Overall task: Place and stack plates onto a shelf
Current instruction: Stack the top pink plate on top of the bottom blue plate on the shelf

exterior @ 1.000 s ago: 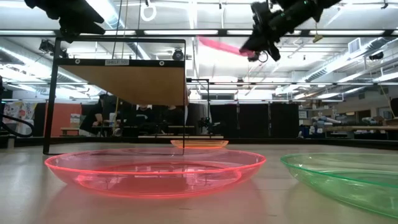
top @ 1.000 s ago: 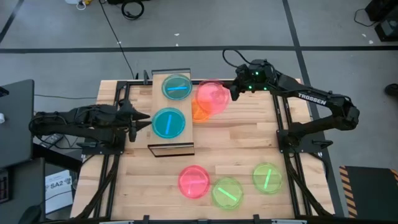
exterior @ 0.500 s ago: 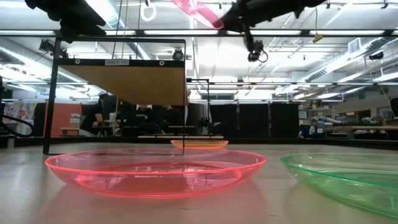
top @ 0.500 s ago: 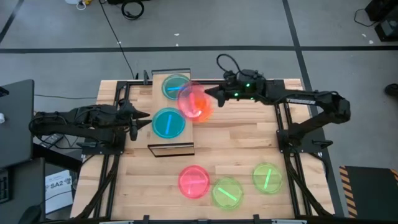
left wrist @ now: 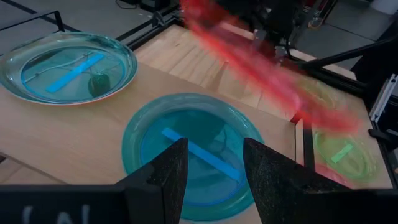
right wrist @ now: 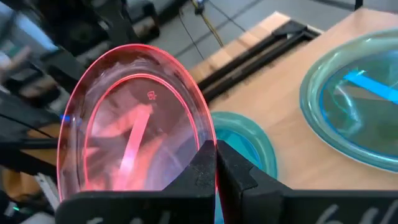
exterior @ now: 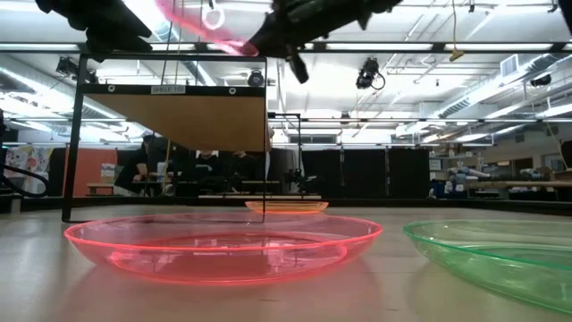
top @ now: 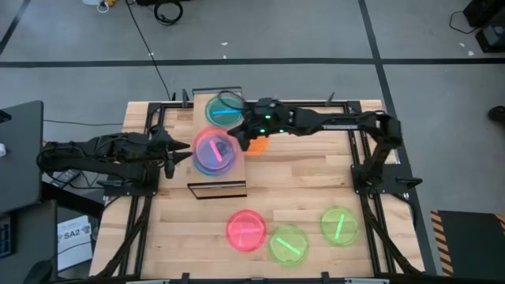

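My right gripper point(right wrist: 215, 167) reaches across from the table's right and is shut on a pink plate point(top: 215, 152). It holds the plate in the air over the near teal plate point(left wrist: 189, 155) on the shelf point(top: 205, 180). In the low view the pink plate point(exterior: 201, 24) shows above the shelf board point(exterior: 188, 116). A second teal plate point(top: 225, 109) lies on the shelf's far end, and an orange rim shows beneath it. My left gripper point(left wrist: 214, 180) is open and waits at the shelf's left side point(top: 180, 154), pointing at the near teal plate. My right gripper pinches the pink plate's rim point(right wrist: 210, 140) between its two fingers, on the edge nearest the arm. The fingers come from the table's right, slanting a little from the far side. The plate is lifted clear and tilted, its free edge point(exterior: 170, 7) higher than the held edge.
An orange plate point(top: 257, 143) lies on the table just right of the shelf, under the right arm. A pink plate point(top: 246, 230) and two green plates point(top: 288, 244) point(top: 339, 225) sit near the table's near edge. Bare wood lies between them and the shelf.
My right gripper has swung toward the table's left and somewhat nearer, staying shut on the pink plate. It has carried the plate from beside the shelf's far right, across the far teal plate, to above the near teal plate. The plate's free edge has tipped upward.
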Controlling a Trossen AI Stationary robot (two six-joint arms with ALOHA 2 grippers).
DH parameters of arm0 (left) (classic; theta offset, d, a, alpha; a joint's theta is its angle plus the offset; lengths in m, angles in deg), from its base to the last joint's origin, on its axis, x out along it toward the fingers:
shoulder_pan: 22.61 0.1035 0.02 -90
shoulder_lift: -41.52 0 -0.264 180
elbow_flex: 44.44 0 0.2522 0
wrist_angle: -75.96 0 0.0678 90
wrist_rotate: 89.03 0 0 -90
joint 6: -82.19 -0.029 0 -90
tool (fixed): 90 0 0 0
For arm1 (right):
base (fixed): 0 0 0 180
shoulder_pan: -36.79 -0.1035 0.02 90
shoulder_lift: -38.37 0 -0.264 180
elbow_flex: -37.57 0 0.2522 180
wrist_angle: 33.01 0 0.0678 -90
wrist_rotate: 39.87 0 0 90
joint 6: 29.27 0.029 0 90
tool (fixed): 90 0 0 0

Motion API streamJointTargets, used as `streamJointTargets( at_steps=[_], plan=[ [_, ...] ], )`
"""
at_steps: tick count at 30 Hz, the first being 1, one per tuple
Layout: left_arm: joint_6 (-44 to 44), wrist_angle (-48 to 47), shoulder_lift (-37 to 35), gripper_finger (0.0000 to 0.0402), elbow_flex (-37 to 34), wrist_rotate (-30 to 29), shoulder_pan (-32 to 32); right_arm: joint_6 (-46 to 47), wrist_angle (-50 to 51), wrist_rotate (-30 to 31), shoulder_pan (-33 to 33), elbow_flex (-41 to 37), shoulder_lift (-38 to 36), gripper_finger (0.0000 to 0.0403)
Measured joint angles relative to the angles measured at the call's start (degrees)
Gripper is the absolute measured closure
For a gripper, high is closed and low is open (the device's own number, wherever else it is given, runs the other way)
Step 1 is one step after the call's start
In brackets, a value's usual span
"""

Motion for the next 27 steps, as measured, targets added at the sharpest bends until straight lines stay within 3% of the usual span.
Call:
streamJointTargets(
  at_steps=[8, 23, 27],
  plan=[
    [0.0, -3.3, -0.1, 0.0241, 0.0, 0.2, 0.0, -1.6, 7.7, 0.0, 0.0, 8.5, 7.5, 0.0397],
    [0.1, -6.0, -0.1, 0.0241, 0.0, 0.7, 0.0, -2.6, 9.2, 4.1, 0.7, 8.6, 8.7, 0.0396],
    [0.1, -6.0, -0.1, 0.0241, 0.0, 3.2, 0.0, -2.6, 9.5, 4.7, 0.6, 8.6, 8.7, 0.0396]
  ],
)
